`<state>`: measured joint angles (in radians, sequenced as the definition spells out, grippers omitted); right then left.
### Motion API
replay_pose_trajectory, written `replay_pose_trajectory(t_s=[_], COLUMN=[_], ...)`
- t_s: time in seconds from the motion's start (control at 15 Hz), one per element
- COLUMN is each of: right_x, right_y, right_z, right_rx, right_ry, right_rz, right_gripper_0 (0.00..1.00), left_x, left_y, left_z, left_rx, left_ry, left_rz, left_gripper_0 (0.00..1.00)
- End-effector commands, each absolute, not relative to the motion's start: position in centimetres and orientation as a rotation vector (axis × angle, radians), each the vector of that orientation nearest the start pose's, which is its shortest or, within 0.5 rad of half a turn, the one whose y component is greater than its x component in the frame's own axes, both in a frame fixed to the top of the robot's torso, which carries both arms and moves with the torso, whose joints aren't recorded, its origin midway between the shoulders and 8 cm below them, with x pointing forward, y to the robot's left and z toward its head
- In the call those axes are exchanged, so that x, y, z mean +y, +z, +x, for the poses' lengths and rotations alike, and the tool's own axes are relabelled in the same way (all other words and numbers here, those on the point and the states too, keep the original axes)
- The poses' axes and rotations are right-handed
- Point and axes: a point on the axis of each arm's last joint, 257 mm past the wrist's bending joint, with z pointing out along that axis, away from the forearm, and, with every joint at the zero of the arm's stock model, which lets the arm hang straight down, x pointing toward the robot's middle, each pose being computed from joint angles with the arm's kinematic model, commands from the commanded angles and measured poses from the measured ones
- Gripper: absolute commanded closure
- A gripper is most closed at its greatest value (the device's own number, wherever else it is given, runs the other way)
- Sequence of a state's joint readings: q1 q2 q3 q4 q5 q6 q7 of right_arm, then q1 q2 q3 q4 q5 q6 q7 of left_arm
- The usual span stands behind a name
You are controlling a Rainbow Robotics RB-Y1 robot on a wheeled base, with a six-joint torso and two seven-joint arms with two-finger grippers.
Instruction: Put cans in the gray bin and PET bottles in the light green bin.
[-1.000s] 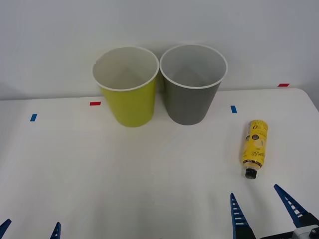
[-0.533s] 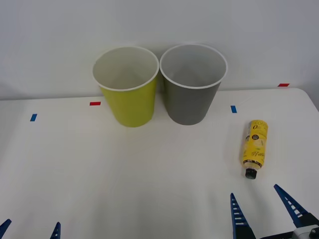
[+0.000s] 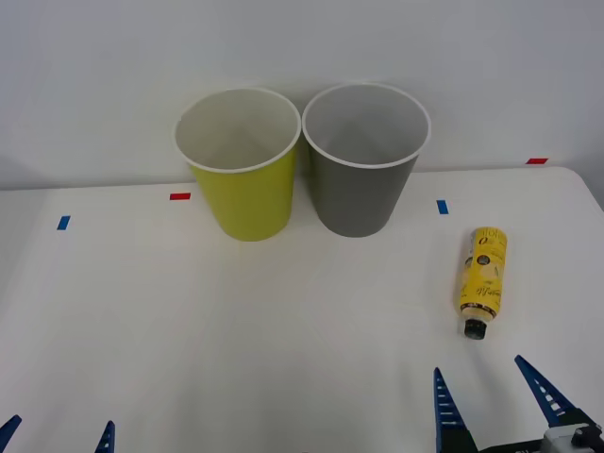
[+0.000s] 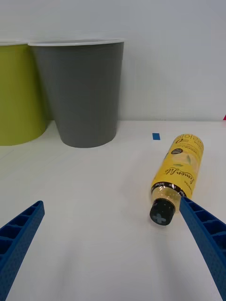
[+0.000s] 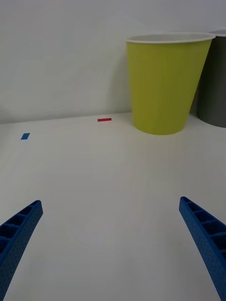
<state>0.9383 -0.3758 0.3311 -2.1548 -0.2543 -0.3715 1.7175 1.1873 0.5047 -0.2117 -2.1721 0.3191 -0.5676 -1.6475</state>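
Observation:
The light green bin [image 3: 247, 193] and the gray bin [image 3: 363, 184] stand upright side by side at the back of the white table. A PET bottle [image 3: 484, 274] with a yellow label lies on its side at the right, its black cap toward me. My right gripper [image 3: 478, 364] is open at the front edge, just short of the cap. In the right wrist view the PET bottle [image 4: 179, 171] lies by one finger of the right gripper [image 4: 111, 202], with the gray bin [image 4: 82, 99] beyond. My left gripper [image 3: 61, 422] waits open at the front left. Cans are out of view.
Small blue tape marks [image 3: 442, 206] and red tape marks [image 3: 179, 196] lie on the table [image 3: 283, 321]. A plain wall rises behind the bins. In the left wrist view the light green bin [image 5: 165, 84] stands far ahead of the open left gripper [image 5: 110, 201].
My right gripper has moved down very slightly. The bottle and both bins have not moved.

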Motion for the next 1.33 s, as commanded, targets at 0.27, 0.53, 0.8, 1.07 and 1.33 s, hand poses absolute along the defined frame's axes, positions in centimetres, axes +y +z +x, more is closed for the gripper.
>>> replay_pose_trajectory(t_s=[0.27, 0.53, 0.8, 1.07, 1.33], right_x=[-24.1, -26.0, -26.7, -27.3, -28.4], right_y=[-23.7, -23.7, -23.0, -22.1, -21.5], right_z=[29.9, 31.6, 34.4, 36.7, 38.4], right_rx=[1.762, 1.872, 1.963, 2.045, 2.142], right_ry=[0.088, 0.156, 0.197, 0.246, 0.241], right_rz=[0.008, 0.105, 0.122, 0.209, 0.304], right_gripper_0=[0.0, 0.0, 0.0, 0.0, 0.0], left_x=[28.5, 28.5, 28.5, 28.5, 28.5], left_y=[-23.0, -23.0, -23.0, -23.0, -23.0], left_z=[20.0, 20.0, 20.0, 20.0, 20.0], left_rx=[1.652, 1.652, 1.652, 1.652, 1.652], left_ry=[-0.008, -0.008, -0.008, -0.008, -0.008], left_rz=[0.049, 0.049, 0.049, 0.049, 0.049], left_gripper_0=[0.0, 0.0, 0.0, 0.0, 0.0])
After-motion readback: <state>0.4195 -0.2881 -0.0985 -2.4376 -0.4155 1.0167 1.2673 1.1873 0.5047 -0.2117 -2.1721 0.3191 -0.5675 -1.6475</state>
